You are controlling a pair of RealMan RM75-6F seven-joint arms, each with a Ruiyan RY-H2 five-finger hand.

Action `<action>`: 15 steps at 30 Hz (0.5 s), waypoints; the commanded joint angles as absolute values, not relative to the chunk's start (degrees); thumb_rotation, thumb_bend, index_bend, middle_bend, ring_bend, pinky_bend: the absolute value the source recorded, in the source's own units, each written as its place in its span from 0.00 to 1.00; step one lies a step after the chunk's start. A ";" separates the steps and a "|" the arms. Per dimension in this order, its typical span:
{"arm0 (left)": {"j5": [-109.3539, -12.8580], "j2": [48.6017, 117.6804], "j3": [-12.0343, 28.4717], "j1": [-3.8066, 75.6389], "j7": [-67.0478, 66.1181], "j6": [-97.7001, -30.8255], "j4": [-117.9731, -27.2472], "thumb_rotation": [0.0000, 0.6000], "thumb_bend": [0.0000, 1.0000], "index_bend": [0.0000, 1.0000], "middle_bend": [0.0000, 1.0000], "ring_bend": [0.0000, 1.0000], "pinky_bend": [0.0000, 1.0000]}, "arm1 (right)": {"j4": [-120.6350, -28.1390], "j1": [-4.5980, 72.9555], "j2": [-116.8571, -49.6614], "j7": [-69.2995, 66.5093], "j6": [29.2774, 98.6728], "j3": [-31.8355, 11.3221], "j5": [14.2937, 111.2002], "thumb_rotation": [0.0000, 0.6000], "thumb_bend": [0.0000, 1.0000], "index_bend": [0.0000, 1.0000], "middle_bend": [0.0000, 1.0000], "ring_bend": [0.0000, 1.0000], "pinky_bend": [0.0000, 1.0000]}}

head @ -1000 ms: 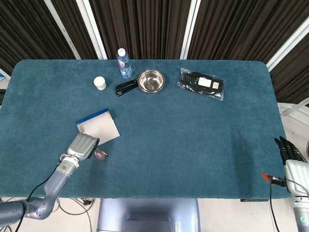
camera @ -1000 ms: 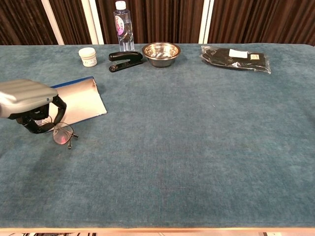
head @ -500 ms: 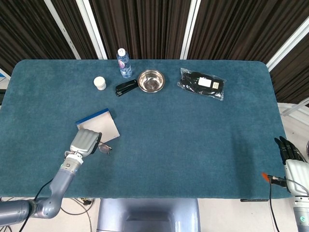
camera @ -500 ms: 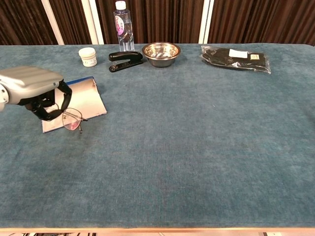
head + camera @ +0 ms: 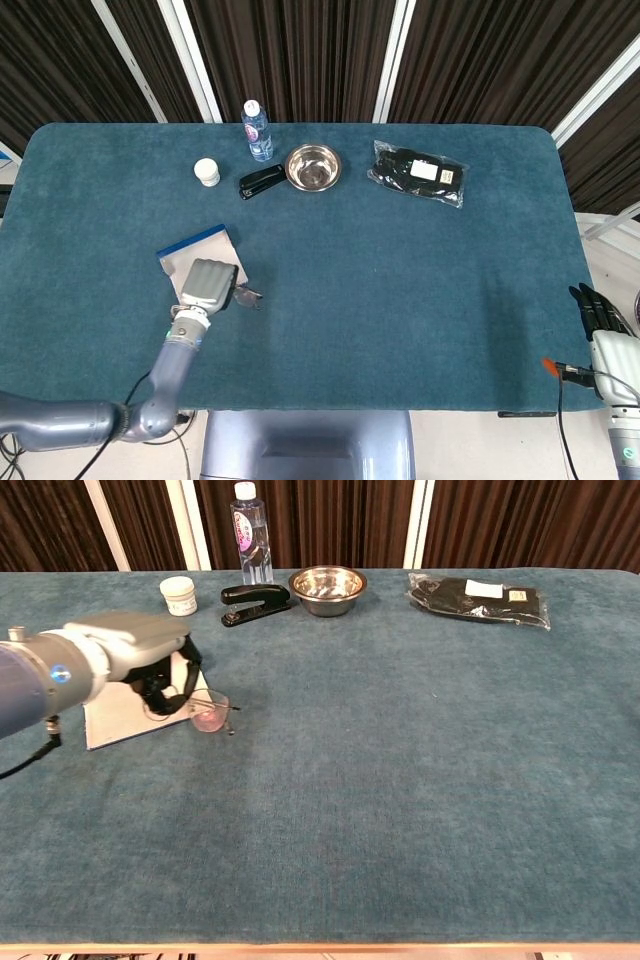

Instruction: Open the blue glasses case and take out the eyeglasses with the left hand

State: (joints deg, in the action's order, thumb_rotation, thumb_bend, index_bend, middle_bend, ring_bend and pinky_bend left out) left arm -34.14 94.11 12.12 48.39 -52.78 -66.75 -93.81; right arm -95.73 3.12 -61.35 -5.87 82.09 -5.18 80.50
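The head view looks steeply down from high above the near edge, taking in the whole worktop (image 5: 400, 290) and the curtains behind; the chest view sits low and closer, facing across it. Both share the bowl (image 5: 313, 167) (image 5: 327, 588)

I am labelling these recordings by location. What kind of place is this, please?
Probably a robot test lab or studio, not a home: a table covered in teal cloth, dark curtains behind it, and unrelated props in a row, such as a stapler and a metal bowl.

table (image 5: 420, 780) teal | stapler (image 5: 255, 604) black | bowl (image 5: 327, 588) silver | case (image 5: 196, 243) blue-edged
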 commanded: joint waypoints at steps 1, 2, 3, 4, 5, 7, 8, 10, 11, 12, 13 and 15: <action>-31.45 96.73 13.95 50.45 -54.68 -68.70 -93.09 1.00 0.51 0.61 1.00 0.97 0.98 | -95.68 3.11 -61.30 -6.08 82.08 -5.17 80.55 1.00 0.18 0.00 0.00 0.00 0.24; -30.70 97.50 14.46 51.09 -55.29 -69.21 -93.02 1.00 0.51 0.61 1.00 0.97 0.98 | -95.68 3.11 -61.26 -6.20 82.03 -5.15 80.53 1.00 0.18 0.00 0.00 0.00 0.24; -30.19 98.00 14.76 51.51 -55.71 -69.58 -92.92 1.00 0.51 0.61 1.00 0.97 0.98 | -95.69 3.10 -61.23 -6.29 82.00 -5.14 80.53 1.00 0.18 0.00 0.00 0.00 0.24; -29.86 98.29 14.92 51.75 -55.98 -69.82 -92.83 1.00 0.51 0.61 1.00 0.97 0.98 | -95.69 3.09 -61.21 -6.35 81.99 -5.13 80.53 1.00 0.18 0.00 0.00 0.00 0.24; -29.56 98.60 15.09 52.01 -56.22 -70.01 -92.75 1.00 0.51 0.61 1.00 0.97 0.98 | -95.69 3.09 -61.19 -6.40 81.98 -5.12 80.53 1.00 0.18 0.00 0.00 0.00 0.24; -28.63 99.69 15.66 52.96 -56.98 -70.42 -92.09 1.00 0.51 0.61 1.00 0.97 0.99 | -95.73 3.10 -61.12 -6.54 81.94 -5.15 80.51 1.00 0.18 0.00 0.00 0.00 0.24; -28.19 100.20 15.93 53.33 -57.23 -70.63 -91.70 1.00 0.51 0.61 1.00 0.97 0.99 | -95.74 3.09 -61.09 -6.58 81.92 -5.12 80.51 1.00 0.18 0.00 0.00 0.00 0.24; -27.09 101.72 16.78 54.14 -57.37 -71.03 -90.64 1.00 0.51 0.61 1.00 0.97 0.99 | -95.70 3.03 -61.05 -6.73 81.96 -5.09 80.54 1.00 0.18 0.00 0.00 0.00 0.24; -26.41 102.62 17.24 54.59 -57.59 -71.44 -89.95 1.00 0.51 0.61 1.00 0.97 0.99 | -95.65 3.00 -61.03 -6.83 81.99 -5.08 80.57 1.00 0.18 0.00 0.00 0.00 0.24; -25.95 103.26 17.56 54.93 -57.78 -71.77 -89.43 1.00 0.51 0.61 1.00 0.97 0.99 | -95.63 2.98 -61.01 -6.89 82.00 -5.07 80.57 1.00 0.18 0.00 0.00 0.00 0.24; -25.69 103.59 17.72 55.11 -57.92 -71.98 -89.14 1.00 0.51 0.61 1.00 0.97 0.99 | -95.62 2.97 -61.00 -6.92 82.01 -5.06 80.58 1.00 0.18 0.00 0.00 0.00 0.24; -24.57 104.61 18.30 55.70 -58.43 -72.32 -88.19 1.00 0.51 0.61 1.00 0.98 0.99 | -95.59 2.96 -60.97 -6.96 82.02 -5.06 80.59 1.00 0.18 0.00 0.00 0.00 0.24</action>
State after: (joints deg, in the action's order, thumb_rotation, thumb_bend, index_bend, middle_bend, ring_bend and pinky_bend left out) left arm -25.14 104.06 17.86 55.26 -58.06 -71.99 -88.66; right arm -95.59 2.96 -60.97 -6.96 82.02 -5.06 80.59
